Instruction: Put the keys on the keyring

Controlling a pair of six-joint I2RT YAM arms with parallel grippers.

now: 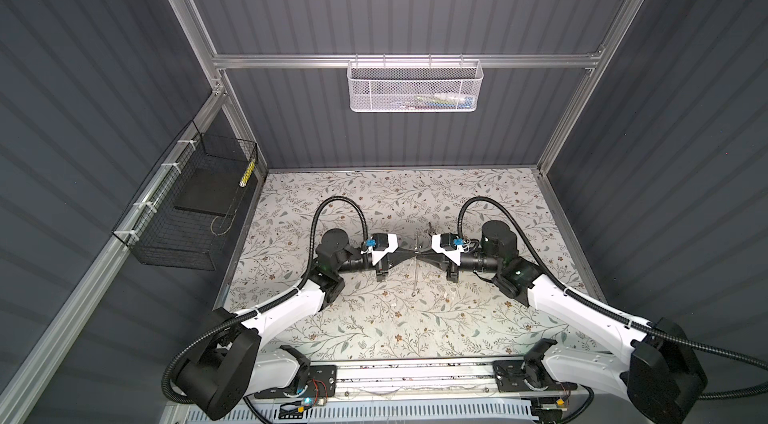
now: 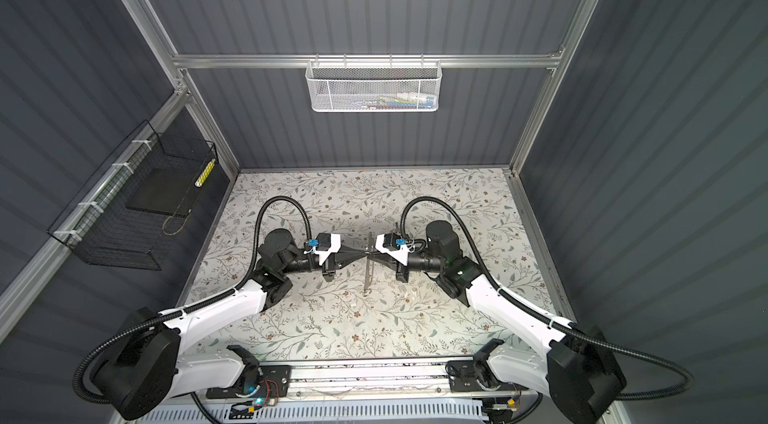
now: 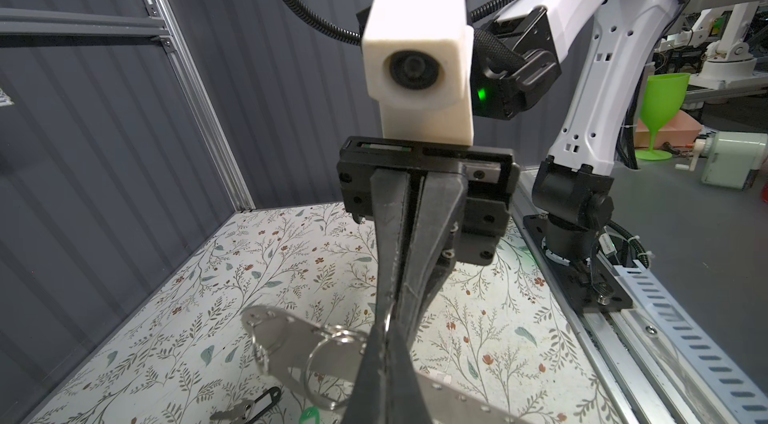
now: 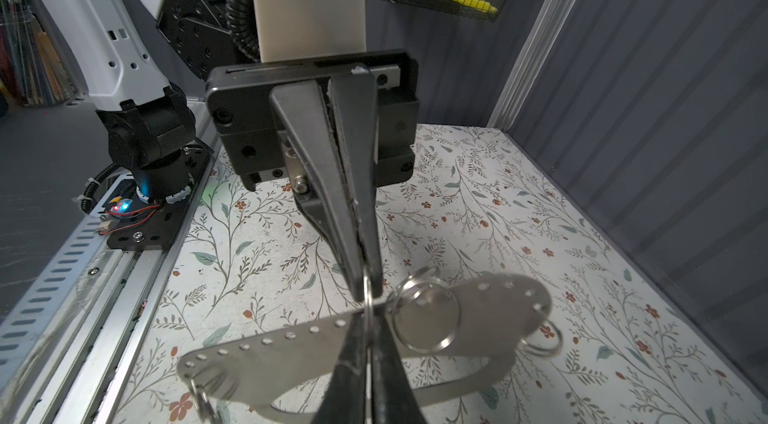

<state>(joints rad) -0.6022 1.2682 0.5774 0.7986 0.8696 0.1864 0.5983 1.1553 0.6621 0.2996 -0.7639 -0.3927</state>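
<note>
Pinching one thin ring [image 4: 365, 284], left gripper [image 3: 386, 332] and right gripper [image 4: 369, 318] are clamped shut above the counter [image 1: 374, 318]; the green-tagged keyring [image 3: 309, 415] shows beside a metal plate [image 4: 478, 305]. Probably spreading the coil; next needs a key threaded.

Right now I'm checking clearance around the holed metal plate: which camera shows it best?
Right wrist: the metal plate appears almost whole, broad face toward the camera. Left wrist shows part, its middle hidden behind fingers shut on a ring. In both top views it is a thin strip.
</note>
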